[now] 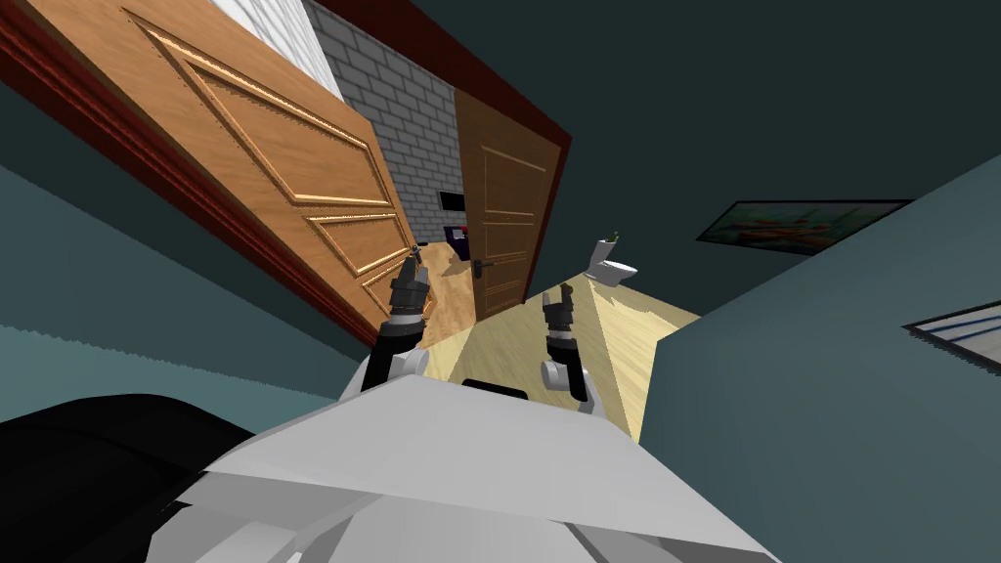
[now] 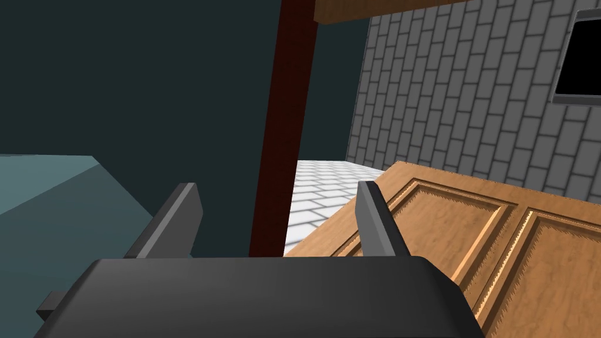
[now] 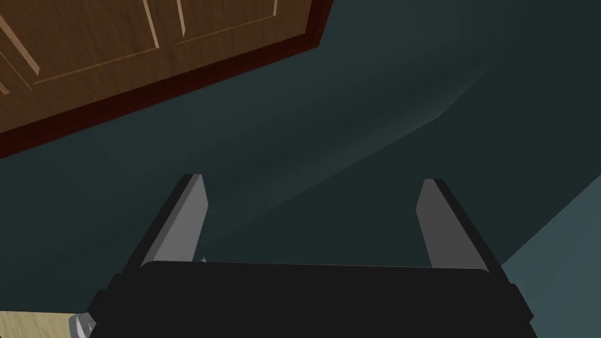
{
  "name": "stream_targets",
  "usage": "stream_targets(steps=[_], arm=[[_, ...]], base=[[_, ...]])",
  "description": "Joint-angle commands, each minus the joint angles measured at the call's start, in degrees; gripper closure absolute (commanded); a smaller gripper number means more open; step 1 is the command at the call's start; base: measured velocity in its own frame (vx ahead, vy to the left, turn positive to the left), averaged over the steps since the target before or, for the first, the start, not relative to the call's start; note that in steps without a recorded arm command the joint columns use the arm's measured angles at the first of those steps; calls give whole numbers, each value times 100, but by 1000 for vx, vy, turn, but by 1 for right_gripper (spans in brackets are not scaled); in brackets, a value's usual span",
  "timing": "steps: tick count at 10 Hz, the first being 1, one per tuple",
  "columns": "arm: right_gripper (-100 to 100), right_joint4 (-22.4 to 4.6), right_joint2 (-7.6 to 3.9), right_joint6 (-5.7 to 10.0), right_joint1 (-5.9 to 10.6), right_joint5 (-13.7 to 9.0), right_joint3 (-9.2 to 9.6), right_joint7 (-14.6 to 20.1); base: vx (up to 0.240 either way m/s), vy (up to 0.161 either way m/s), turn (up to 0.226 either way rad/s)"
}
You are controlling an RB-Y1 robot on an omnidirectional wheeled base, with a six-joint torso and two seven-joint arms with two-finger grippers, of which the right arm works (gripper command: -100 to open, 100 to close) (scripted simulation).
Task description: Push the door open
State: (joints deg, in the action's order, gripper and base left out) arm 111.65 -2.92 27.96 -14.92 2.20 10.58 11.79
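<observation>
Reaching forward, the left gripper (image 1: 415, 266) is seen at the free edge of the big panelled wooden door (image 1: 274, 166), low on the leaf. Its fingers (image 2: 176, 220) are spread wide and nothing is held. From the left wrist, the door (image 2: 469, 235) lies just beside one finger. Contact with that finger cannot be told. A dark red frame (image 2: 282, 129) post is lined up between the two fingers, ahead of them. Beyond the gripper, past the door edge, a grey brick wall (image 2: 458, 88) and a pale tiled floor (image 2: 320, 188) are seen through the gap. A black rectangle (image 2: 581, 58) is set in that wall.

The right gripper (image 1: 559, 296) is held up beside the left one, apart from the door. Its fingers (image 3: 182, 217) are also wide apart and nothing is held. Ahead of it a dark teal wall (image 3: 352, 146) is faced, with a wooden panelled surface edged in dark red off to one side.

Between the two grippers and farther off, a second door (image 1: 503, 215) with a dark handle (image 1: 481, 266) is seen. A white toilet (image 1: 611, 266) stands beyond the right gripper on the light wood floor (image 1: 606, 342). A framed picture (image 1: 802, 225) hangs well off to its outer side.
</observation>
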Motion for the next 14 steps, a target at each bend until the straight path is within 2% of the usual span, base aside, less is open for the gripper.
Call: stream_targets(steps=[1,14], arm=[[-100,-195,-30,-79,177,-7,118,35],[-100,-1838,-171,-283,1245,-9,1277,241]], base=[[114,19,-44],[96,23,-44]])
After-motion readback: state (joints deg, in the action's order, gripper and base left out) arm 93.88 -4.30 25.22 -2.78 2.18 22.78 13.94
